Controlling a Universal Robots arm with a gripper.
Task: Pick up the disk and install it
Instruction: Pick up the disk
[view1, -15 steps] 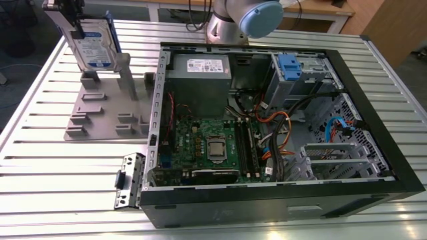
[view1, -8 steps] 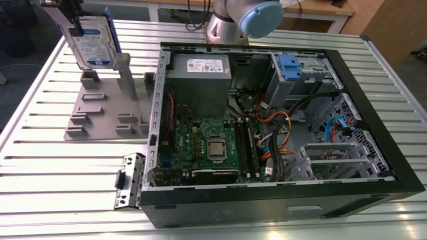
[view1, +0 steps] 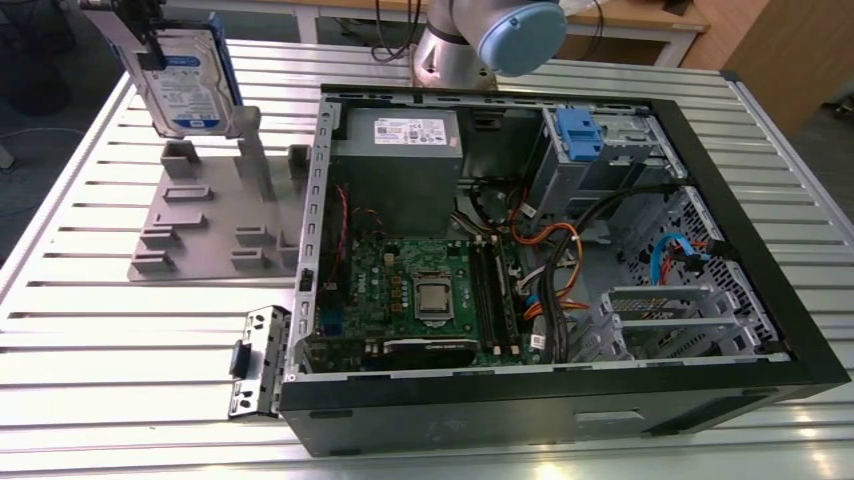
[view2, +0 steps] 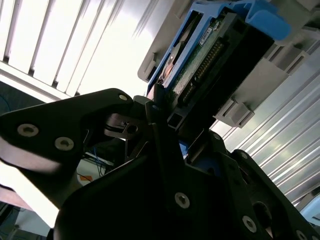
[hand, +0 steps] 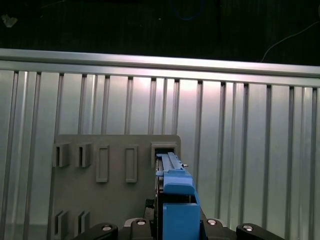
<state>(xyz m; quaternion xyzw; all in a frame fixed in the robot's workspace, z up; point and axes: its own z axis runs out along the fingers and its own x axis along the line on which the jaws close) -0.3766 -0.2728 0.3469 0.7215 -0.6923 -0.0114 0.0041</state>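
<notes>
The end effector (view2: 170, 122) is clamped on the disk (view1: 187, 80) – its black fingers (view2: 150, 107) grip one end of the blue carrier, as the second wrist view shows. In the exterior view the disk hangs nearly upright, label facing out, at the far left of the tabletop (view1: 107, 350), above the far edge of a grey slotted fixture plate (view1: 200, 240). In the first wrist view the blue carrier edge (hand: 176, 200) lies over one of the plate's slots (hand: 165, 148). To the exterior view's right lies an open computer case (view1: 801, 340) – inside, a bare blue bracket (view1: 578, 130) sits at the far drive bay, right of a grey metal box (view1: 400, 170).
</notes>
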